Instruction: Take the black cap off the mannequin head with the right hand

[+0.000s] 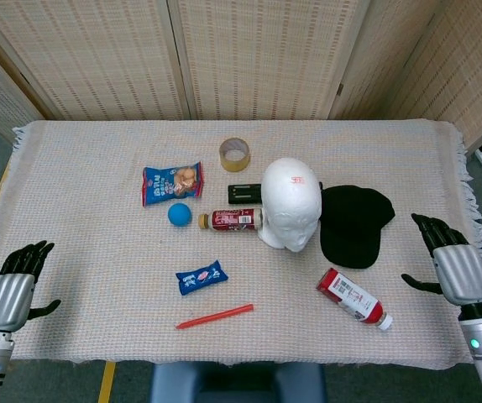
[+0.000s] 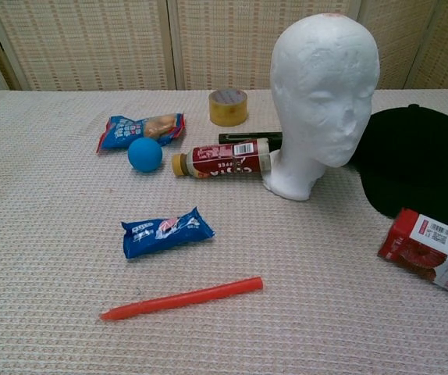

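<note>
The black cap (image 1: 354, 222) (image 2: 416, 160) lies flat on the tablecloth just right of the white mannequin head (image 1: 290, 204) (image 2: 323, 94), whose crown is bare. My right hand (image 1: 451, 262) hovers near the table's right edge, apart from the cap, fingers spread and holding nothing. My left hand (image 1: 13, 284) stays at the front left corner, fingers apart and empty. Neither hand shows in the chest view.
A red-labelled bottle (image 1: 353, 297) lies in front of the cap. Another bottle (image 1: 229, 220), a blue ball (image 1: 180, 214), snack bags (image 1: 171, 182) (image 1: 201, 277), a tape roll (image 1: 235, 154), a black box (image 1: 244, 194) and a red stick (image 1: 215, 316) lie left of the head.
</note>
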`<control>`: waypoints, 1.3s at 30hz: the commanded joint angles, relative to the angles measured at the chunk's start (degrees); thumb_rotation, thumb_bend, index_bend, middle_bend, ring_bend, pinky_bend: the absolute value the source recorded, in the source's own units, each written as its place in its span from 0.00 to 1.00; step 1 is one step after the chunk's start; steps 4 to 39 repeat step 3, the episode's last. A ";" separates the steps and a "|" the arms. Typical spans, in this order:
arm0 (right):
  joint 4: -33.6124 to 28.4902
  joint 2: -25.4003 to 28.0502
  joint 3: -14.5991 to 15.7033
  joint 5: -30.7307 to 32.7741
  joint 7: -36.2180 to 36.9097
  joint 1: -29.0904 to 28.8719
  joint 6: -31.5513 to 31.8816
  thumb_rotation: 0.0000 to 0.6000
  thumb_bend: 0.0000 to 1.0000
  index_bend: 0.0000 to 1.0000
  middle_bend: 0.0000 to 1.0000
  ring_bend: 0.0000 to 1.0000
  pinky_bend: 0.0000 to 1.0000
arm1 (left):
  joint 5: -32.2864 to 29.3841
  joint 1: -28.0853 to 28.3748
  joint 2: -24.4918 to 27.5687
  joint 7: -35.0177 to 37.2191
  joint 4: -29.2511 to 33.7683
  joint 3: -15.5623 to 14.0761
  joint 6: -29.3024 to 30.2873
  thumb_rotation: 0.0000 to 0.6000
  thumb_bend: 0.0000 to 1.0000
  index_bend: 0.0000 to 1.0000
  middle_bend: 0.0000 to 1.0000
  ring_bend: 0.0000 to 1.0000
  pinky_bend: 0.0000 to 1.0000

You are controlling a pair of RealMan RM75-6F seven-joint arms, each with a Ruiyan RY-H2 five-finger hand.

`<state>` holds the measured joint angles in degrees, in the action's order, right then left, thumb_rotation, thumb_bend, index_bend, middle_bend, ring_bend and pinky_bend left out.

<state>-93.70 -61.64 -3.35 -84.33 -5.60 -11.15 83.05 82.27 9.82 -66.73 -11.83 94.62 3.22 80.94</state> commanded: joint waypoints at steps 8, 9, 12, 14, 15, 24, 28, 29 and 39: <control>-2.26 1.51 1.65 -2.48 0.21 3.40 3.89 0.85 0.00 0.00 0.16 0.16 0.31 | -0.13 -0.22 -0.02 -0.35 0.42 0.21 0.57 1.00 0.08 0.10 0.10 0.10 0.16; -2.26 1.51 1.65 -2.48 0.21 3.40 3.89 0.85 0.00 0.00 0.16 0.16 0.31 | -0.13 -0.22 -0.02 -0.35 0.42 0.21 0.57 1.00 0.08 0.10 0.10 0.10 0.16; -2.26 1.51 1.65 -2.48 0.21 3.40 3.89 0.85 0.00 0.00 0.16 0.16 0.31 | -0.13 -0.22 -0.02 -0.35 0.42 0.21 0.57 1.00 0.08 0.10 0.10 0.10 0.16; -2.26 1.51 1.65 -2.48 0.21 3.40 3.89 0.85 0.00 0.00 0.16 0.16 0.31 | -0.13 -0.22 -0.02 -0.35 0.42 0.21 0.57 1.00 0.08 0.10 0.10 0.10 0.16; -2.26 1.51 1.65 -2.48 0.21 3.40 3.89 0.85 0.00 0.00 0.16 0.16 0.31 | -0.13 -0.22 -0.02 -0.35 0.42 0.21 0.57 1.00 0.08 0.10 0.10 0.10 0.16; -2.26 1.51 1.65 -2.48 0.21 3.40 3.89 0.85 0.00 0.00 0.16 0.16 0.31 | -0.13 -0.22 -0.02 -0.35 0.42 0.21 0.57 1.00 0.08 0.10 0.10 0.10 0.16; -2.26 1.51 1.65 -2.48 0.21 3.40 3.89 0.85 0.00 0.00 0.16 0.16 0.31 | -0.13 -0.22 -0.02 -0.35 0.42 0.21 0.57 1.00 0.08 0.10 0.10 0.10 0.16; -2.26 1.51 1.65 -2.48 0.21 3.40 3.89 0.85 0.00 0.00 0.16 0.16 0.31 | -0.13 -0.22 -0.02 -0.35 0.42 0.21 0.57 1.00 0.08 0.10 0.10 0.10 0.16; -2.26 1.51 1.65 -2.48 0.21 3.40 3.89 0.85 0.00 0.00 0.16 0.16 0.31 | -0.13 -0.22 -0.02 -0.35 0.42 0.21 0.57 1.00 0.08 0.10 0.10 0.10 0.16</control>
